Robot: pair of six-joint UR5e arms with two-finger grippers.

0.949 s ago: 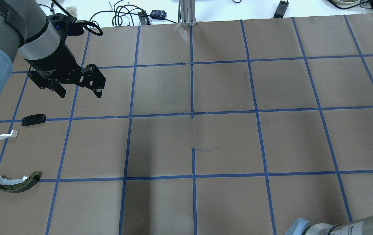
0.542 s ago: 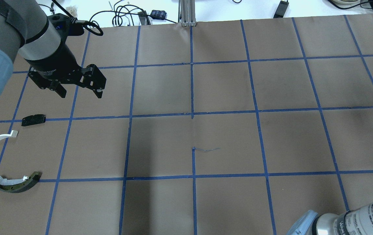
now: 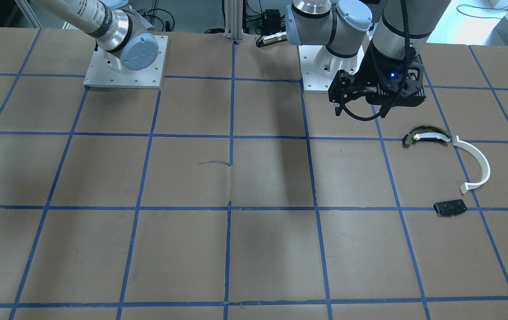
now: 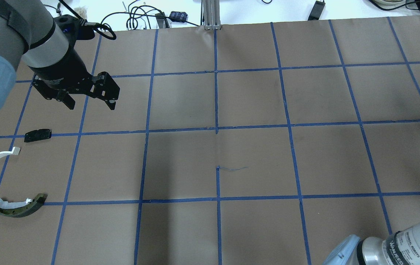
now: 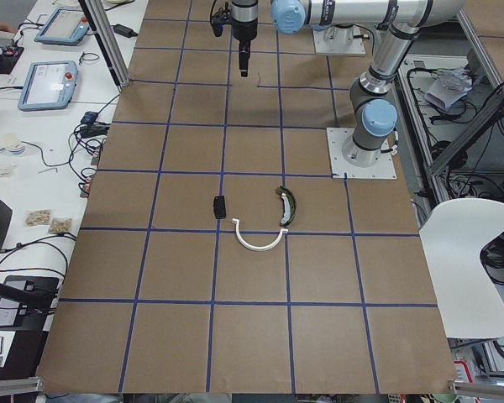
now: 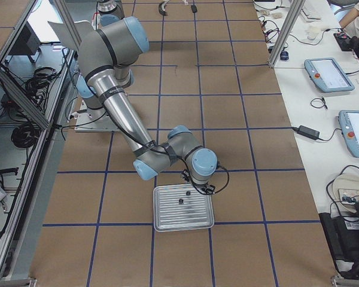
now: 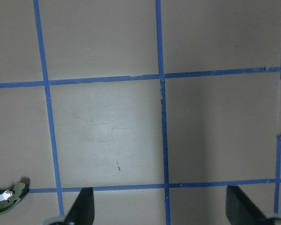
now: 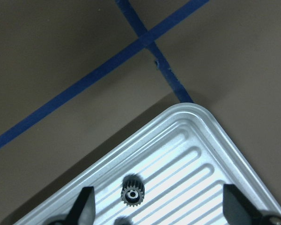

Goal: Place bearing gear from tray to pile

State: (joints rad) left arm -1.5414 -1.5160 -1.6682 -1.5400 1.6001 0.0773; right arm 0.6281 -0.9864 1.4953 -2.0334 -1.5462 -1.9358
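A silver ribbed metal tray (image 6: 197, 218) lies toward the right-hand end of the brown paper-covered table (image 4: 254, 99), roughly midway between the robot's edge and the operators' edge. Two small dark parts sit in it, close together. One is the small dark toothed bearing gear (image 8: 132, 193), lying flat on the ribs not far from a rounded corner of the tray; the other shows only as a dark sliver at the bottom of the right wrist view, too cut off to name.

The right gripper (image 8: 160, 208) hangs over that part of the tray, its fingers spread wide and holding nothing; the gear lies under the gap between them, nearer one finger than the other, and untouched.

The pile is well apart from the tray, toward the table's left end. It is made up of a white half-ring arc (image 3: 487, 169); a dark olive curved piece with a white strip (image 3: 427, 134), which meets one end of the arc; and a flat black plate (image 3: 449, 207), lying by itself near the arc's other end.

The left gripper (image 4: 91, 106) hangs above the table near the pile, its fingers apart and empty.
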